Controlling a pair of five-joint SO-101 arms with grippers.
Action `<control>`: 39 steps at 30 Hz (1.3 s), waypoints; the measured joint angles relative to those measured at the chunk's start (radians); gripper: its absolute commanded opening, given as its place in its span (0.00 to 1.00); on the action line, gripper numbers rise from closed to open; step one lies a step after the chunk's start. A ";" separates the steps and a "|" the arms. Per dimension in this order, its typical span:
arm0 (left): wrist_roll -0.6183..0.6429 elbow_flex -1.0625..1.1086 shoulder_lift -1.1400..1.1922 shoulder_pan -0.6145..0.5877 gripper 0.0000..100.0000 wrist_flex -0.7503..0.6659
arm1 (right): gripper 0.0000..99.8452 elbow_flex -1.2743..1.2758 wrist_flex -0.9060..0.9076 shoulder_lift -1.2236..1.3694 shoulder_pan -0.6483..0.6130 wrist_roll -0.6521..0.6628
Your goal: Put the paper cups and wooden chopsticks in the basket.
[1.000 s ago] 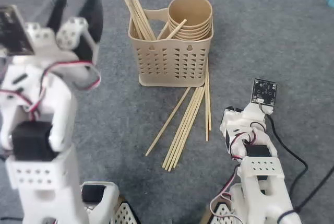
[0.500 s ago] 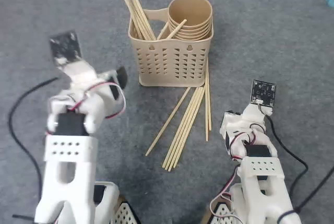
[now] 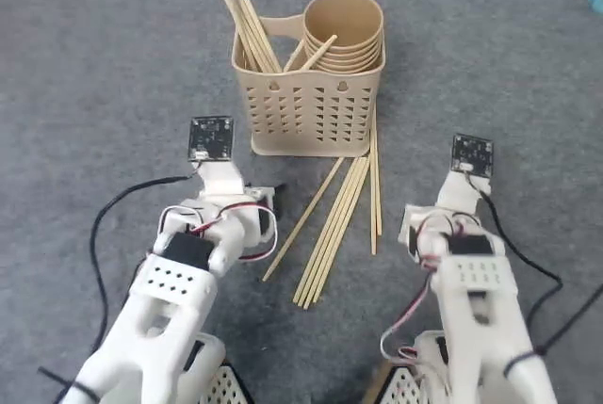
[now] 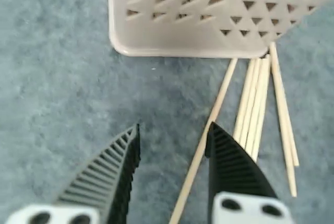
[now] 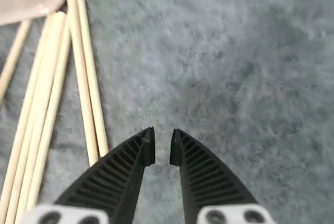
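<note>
The beige basket [image 3: 306,107] stands at the back of the carpet with a stack of paper cups [image 3: 344,27] and several wooden chopsticks [image 3: 247,23] in it. More loose chopsticks [image 3: 334,220] lie fanned out in front of the basket. My left gripper [image 4: 174,130] hangs open low over the carpet. One single chopstick [image 4: 206,145] lies just by its inner finger, and the bundle [image 4: 255,104] lies farther off. My right gripper [image 5: 162,131] is shut on nothing, beside the two outermost chopsticks [image 5: 86,83].
Grey carpet covers the whole table. The basket wall [image 4: 209,20] rises just ahead of the left gripper. The left arm's body [image 3: 179,282] and the right arm's body [image 3: 476,282] stand at the front, with the loose chopsticks between them.
The left arm has swung down from high at the left to low in front of the basket, near the loose chopsticks. The right arm has shifted slightly forward.
</note>
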 measured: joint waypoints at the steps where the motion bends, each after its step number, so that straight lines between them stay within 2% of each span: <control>1: 0.000 0.000 0.000 0.003 0.20 0.000 | 0.06 -0.023 0.000 0.043 0.000 0.000; 5: -0.003 0.000 0.000 0.021 0.20 0.000 | 0.06 -0.084 0.000 0.172 0.000 0.000; 9: -0.020 0.000 0.044 0.066 0.20 -0.005 | 0.06 -0.097 0.000 0.186 0.000 0.000; 13: -0.021 -0.054 0.218 0.089 0.20 -0.043 | 0.06 -0.097 0.000 0.186 -0.002 0.000; 21: -0.028 -0.319 0.644 0.098 0.20 -0.055 | 0.06 -0.097 0.000 0.186 -0.002 0.000; 30: -0.034 -0.408 0.781 0.184 0.19 -0.057 | 0.06 -0.097 0.000 0.186 -0.002 0.000; 32: -0.028 -0.427 0.804 0.186 0.16 -0.057 | 0.06 -0.097 0.000 0.186 -0.002 0.000; 35: -0.028 -0.468 0.838 0.187 0.01 -0.043 | 0.06 -0.097 0.000 0.186 -0.002 0.000; 39: -0.034 -0.511 0.867 0.199 0.01 -0.014 | 0.06 -0.097 0.000 0.186 -0.002 0.000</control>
